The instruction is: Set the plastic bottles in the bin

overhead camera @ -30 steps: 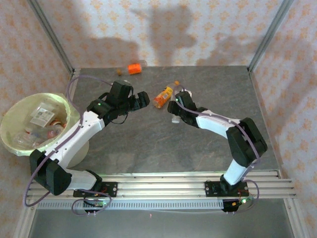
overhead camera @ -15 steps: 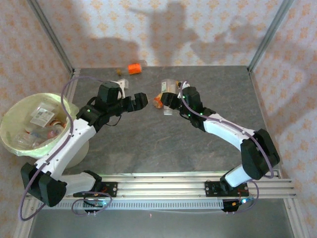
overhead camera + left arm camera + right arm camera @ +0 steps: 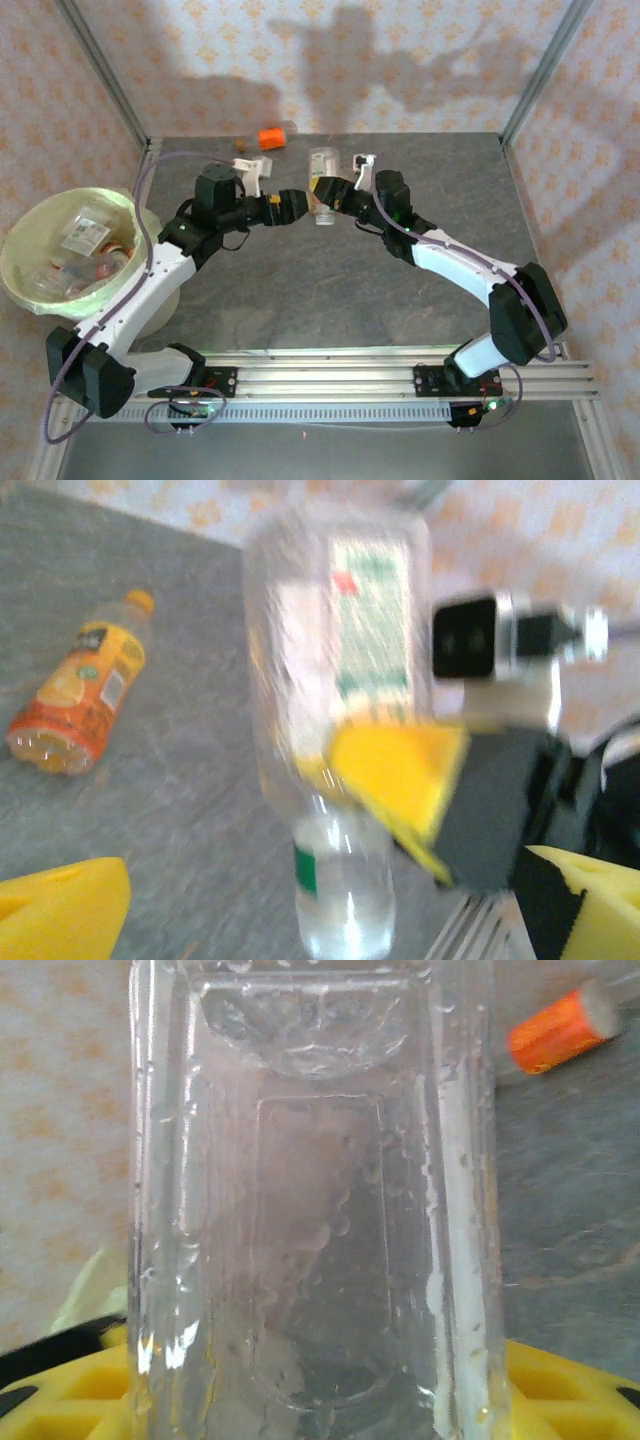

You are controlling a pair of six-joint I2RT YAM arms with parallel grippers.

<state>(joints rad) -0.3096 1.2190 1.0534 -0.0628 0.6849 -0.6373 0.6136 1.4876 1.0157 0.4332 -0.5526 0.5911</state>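
Note:
A clear plastic bottle [image 3: 322, 165] with a white and green label hangs over the middle of the table, neck pointing down. My right gripper [image 3: 328, 198] is shut on it, and its yellow pads [image 3: 570, 1395] press both sides of the bottle [image 3: 310, 1200]. My left gripper [image 3: 290, 203] stands open just left of it. In the left wrist view the bottle [image 3: 335, 680] hangs between and ahead of my yellow fingertips [image 3: 60, 910]. An orange-labelled bottle [image 3: 80, 705] lies on the table. Another orange bottle [image 3: 270, 137] lies by the back wall. The bin [image 3: 18, 262] stands at the far left.
The bin holds several bottles and sits off the table's left edge, beside my left arm. Patterned walls and metal posts close the back and sides. A rail with both arm bases [image 3: 330, 380] runs along the near edge.
My right gripper has lifted the clear bottle off the table and carried it left and back, up to the open left gripper. The left arm's elbow has swung left.

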